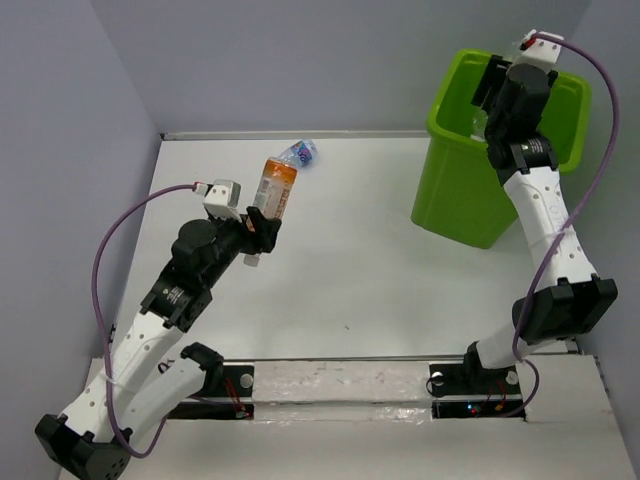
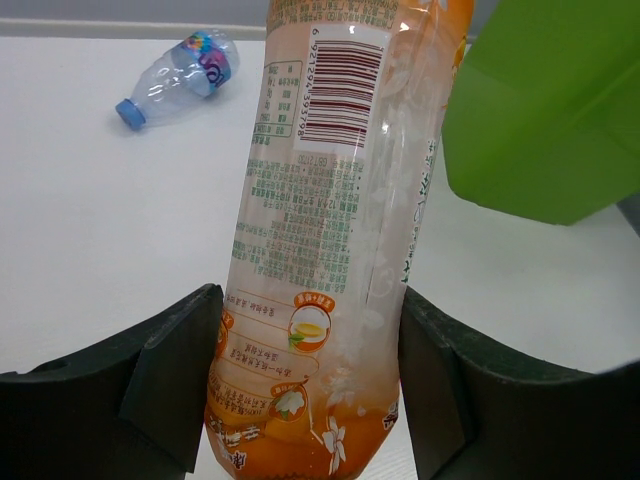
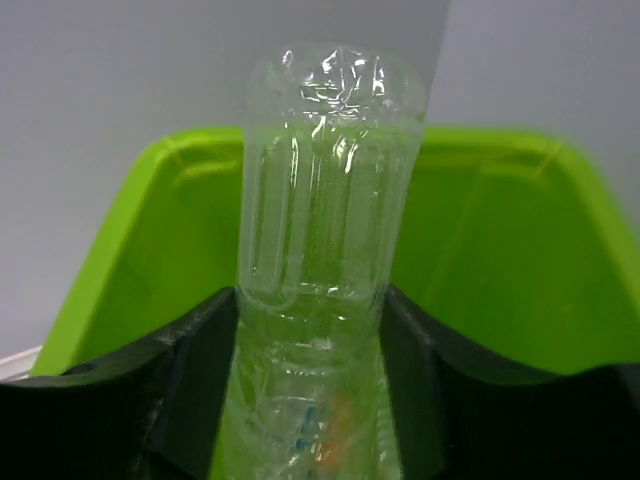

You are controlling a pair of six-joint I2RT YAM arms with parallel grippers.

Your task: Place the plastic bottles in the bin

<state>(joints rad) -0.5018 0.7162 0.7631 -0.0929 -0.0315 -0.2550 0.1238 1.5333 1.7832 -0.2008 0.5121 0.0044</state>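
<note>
From above, we see the left fingers (image 1: 262, 228) holding an orange bottle (image 1: 277, 188) above the counter (image 1: 350, 270) at about 10 o'clock. Its far end points toward 12. The left wrist view adds what the overhead hides. Both dark fingers (image 2: 170, 390) press the bottle's (image 2: 320, 250) printed label near its neck, closed to the bottle's width. A blue-capped bottle (image 2: 180, 75) lies on its side at 11 o'clock, well apart; from above it (image 1: 298, 154) sits just past the orange one's far end.

The bin (image 1: 455, 190) stands at 2 o'clock on the counter, and the right arm reaches over its mouth. From overhead we cannot tell what that arm carries. The right wrist view shows it: a clear bottle (image 3: 320, 220) stands between the right fingers (image 3: 200, 380), which are part-open and against both its sides (as far as we can judge). The bin's (image 3: 500, 260) green inner walls lie behind it. The left wrist view catches only one bin (image 2: 550, 110) corner at 2 o'clock.
</note>
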